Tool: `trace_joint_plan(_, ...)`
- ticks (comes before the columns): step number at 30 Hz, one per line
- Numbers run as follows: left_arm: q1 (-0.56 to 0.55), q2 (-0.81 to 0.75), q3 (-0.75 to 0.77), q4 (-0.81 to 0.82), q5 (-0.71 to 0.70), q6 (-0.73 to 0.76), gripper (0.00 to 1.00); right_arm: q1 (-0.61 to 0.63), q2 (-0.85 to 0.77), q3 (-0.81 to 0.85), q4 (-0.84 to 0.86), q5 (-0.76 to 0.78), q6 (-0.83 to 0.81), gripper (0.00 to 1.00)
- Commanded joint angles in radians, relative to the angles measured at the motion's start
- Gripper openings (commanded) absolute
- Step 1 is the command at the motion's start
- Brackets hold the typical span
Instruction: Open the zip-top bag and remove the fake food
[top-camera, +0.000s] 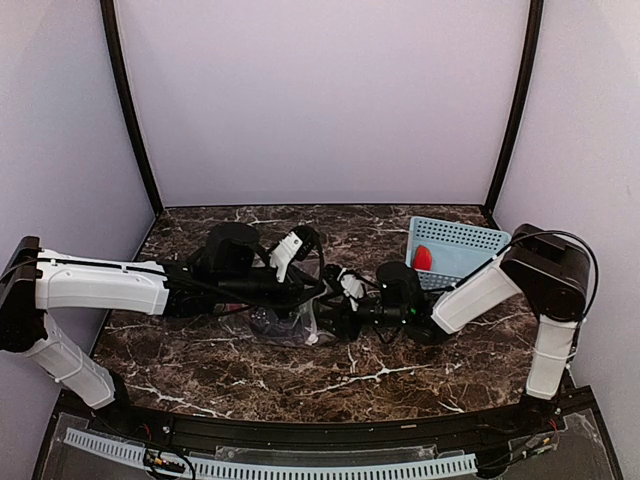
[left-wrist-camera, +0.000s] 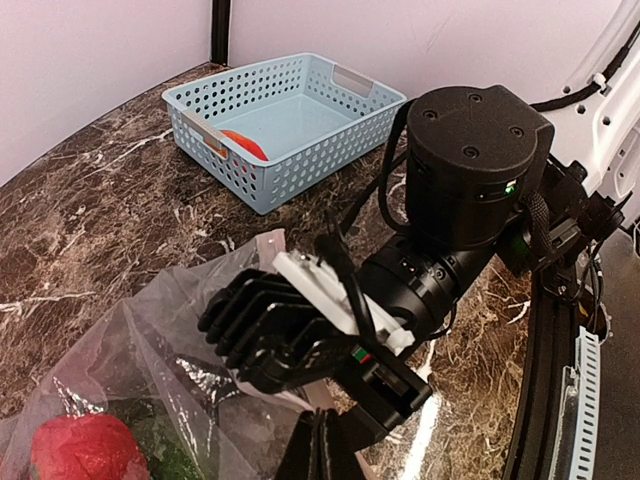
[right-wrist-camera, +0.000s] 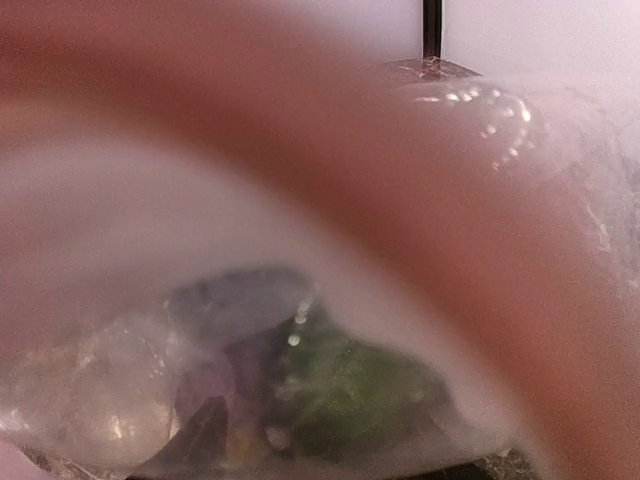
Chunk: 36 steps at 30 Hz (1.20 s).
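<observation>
Against right end effector (left-wrist-camera: 240, 335), apparently: bag (left-wrist-camera: 140, 330)

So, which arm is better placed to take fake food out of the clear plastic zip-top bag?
Probably right. The right gripper is at the zip-top bag, its camera sees green and purple fake food inside, and the light blue perforated basket is nearer it.

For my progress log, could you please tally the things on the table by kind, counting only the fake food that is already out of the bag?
Light blue basket: 1
Zip-top bag: 1
Fake food out of the bag, a red piece in the basket: 1
Total: 3
</observation>
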Motion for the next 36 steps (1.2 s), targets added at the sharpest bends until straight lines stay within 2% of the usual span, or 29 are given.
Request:
trace_joint_plan(1, 0.001, -0.048, -0.005, -0.003, -0.003, 0.007, 0.01, 0.013, 0.03, 0.001, 0.089, 0.043, -0.012, 0.56)
trace_joint_plan(3, 0.001, -0.058, 0.002, -0.018, -0.003, 0.009, 0.12, 0.012, 0.036, 0.0, 0.106, 0.049, -0.012, 0.58)
trace_joint_plan(4, 0.001, -0.066, 0.005, -0.025, -0.003, 0.01, 0.26, 0.013, 0.039, -0.002, 0.112, 0.048, -0.023, 0.59)
trace_joint_plan(5, 0.002, -0.071, 0.011, -0.045, -0.009, 0.008, 0.35, 0.013, 0.042, -0.002, 0.118, 0.047, -0.032, 0.6)
trace_joint_plan(6, 0.005, -0.086, 0.013, -0.057, -0.022, -0.001, 0.51, 0.013, 0.042, -0.003, 0.125, 0.046, -0.035, 0.61)
trace_joint_plan(8, 0.024, -0.115, 0.012, -0.08, -0.026, -0.031, 0.68, 0.013, 0.045, -0.006, 0.14, 0.047, -0.035, 0.64)
trace_joint_plan(10, 0.066, -0.152, -0.005, -0.089, -0.034, -0.084, 0.76, 0.013, 0.046, -0.009, 0.153, 0.052, -0.036, 0.67)
trace_joint_plan(16, 0.242, -0.211, -0.05, -0.218, -0.116, -0.183, 0.82, 0.013, 0.05, -0.023, 0.19, 0.099, -0.065, 0.76)
trace_joint_plan(19, 0.322, -0.203, -0.069, -0.289, -0.098, -0.202, 0.83, 0.013, 0.049, -0.038, 0.225, 0.128, -0.075, 0.83)
trace_joint_plan(20, 0.332, -0.199, -0.073, -0.298, -0.094, -0.201, 0.82, 0.013, 0.047, -0.039, 0.231, 0.14, -0.075, 0.88)
trace_joint_plan(22, 0.352, -0.183, -0.072, -0.327, -0.095, -0.19, 0.83, 0.012, 0.045, -0.021, 0.199, 0.151, -0.073, 0.9)
trace_joint_plan(27, 0.403, -0.134, -0.074, -0.36, -0.094, -0.215, 0.9, 0.007, 0.053, 0.074, 0.043, 0.097, -0.082, 0.91)
trace_joint_plan(32, 0.455, -0.066, -0.046, -0.372, -0.068, -0.235, 0.96, -0.007, 0.072, 0.117, 0.014, 0.078, -0.09, 0.94)
trace_joint_plan(36, 0.464, 0.002, -0.016, -0.368, -0.026, -0.229, 0.94, -0.02, 0.083, 0.142, 0.004, 0.013, -0.097, 0.95)
